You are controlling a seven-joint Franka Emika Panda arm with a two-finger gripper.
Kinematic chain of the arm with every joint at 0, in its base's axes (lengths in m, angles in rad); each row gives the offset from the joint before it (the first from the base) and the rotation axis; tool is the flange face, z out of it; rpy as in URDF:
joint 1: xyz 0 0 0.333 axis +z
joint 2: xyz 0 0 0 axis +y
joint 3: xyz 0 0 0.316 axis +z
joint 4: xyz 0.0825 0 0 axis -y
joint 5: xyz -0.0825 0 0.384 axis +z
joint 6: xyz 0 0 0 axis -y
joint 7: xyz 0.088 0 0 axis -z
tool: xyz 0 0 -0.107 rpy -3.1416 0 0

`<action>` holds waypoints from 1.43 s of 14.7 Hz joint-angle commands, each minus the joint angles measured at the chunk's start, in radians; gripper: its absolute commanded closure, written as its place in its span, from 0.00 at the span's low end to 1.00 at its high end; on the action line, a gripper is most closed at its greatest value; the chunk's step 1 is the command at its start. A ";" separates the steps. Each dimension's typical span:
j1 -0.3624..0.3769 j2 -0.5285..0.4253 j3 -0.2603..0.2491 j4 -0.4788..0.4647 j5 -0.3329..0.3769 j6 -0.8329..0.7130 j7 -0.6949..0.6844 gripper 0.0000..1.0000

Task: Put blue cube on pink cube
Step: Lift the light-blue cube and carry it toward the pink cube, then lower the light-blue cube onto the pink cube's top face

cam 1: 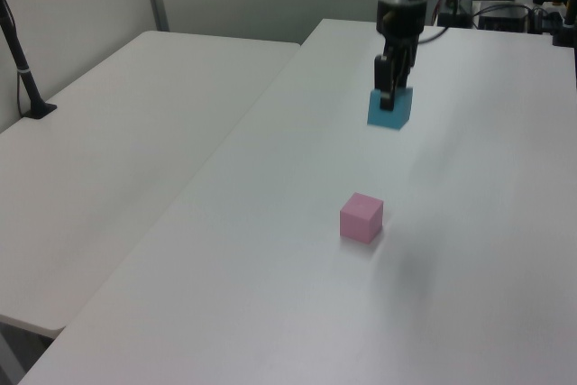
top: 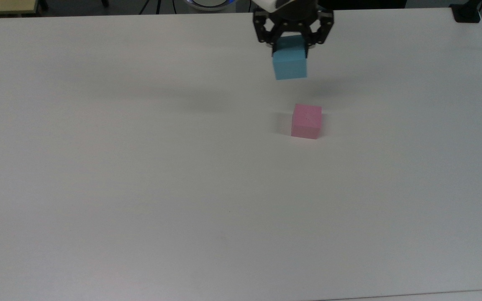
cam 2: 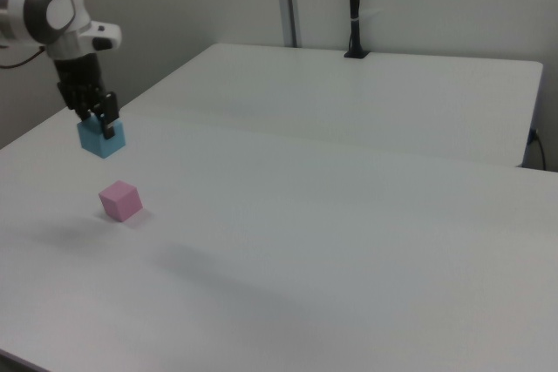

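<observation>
Plain white bench [top: 140, 188] with a matte top, and barely anything on it. A second white table [cam 1: 126, 142] butts right up against it, seen on the left view's left, with a black pole [cam 1: 20, 56] clamped at its far edge. The right view has that same table further back, with a black post [cam 2: 354, 6] against a grey partition wall. In the top view a black clamp [top: 466, 12] sits on the bench's top right corner.

The robot's black two-finger gripper [top: 291, 50] hangs from a white arm [cam 2: 48, 6] and has the small light sky-blue matte foam cube [top: 290, 62] pinched between its fingers [top: 274, 47], one on each side of the upper part of the cube. The blue cube is up in the air, clear of the bench; the left view and right view make that obvious, since there's a gap under it, whereas from the top view it's harder to judge the height.

The small pale pink matte foam cube [top: 306, 121] sits flat on the bench by itself, nothing touching it. In the top view the blue cube is just above it in frame and a bit to the top view's left. In the left view [cam 1: 361, 218] the pink cube is clearly nearer the camera than the blue one [cam 1: 389, 107]. In the right view the blue cube [cam 2: 101, 138] hangs up and slightly to the right view's left of the pink one [cam 2: 120, 200].
</observation>
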 commanded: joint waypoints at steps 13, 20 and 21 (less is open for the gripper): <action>0.135 0.171 -0.006 -0.081 -0.178 0.261 0.314 0.61; 0.145 0.208 -0.006 -0.080 -0.231 0.276 0.351 0.61; 0.146 0.208 -0.006 -0.080 -0.232 0.276 0.351 0.53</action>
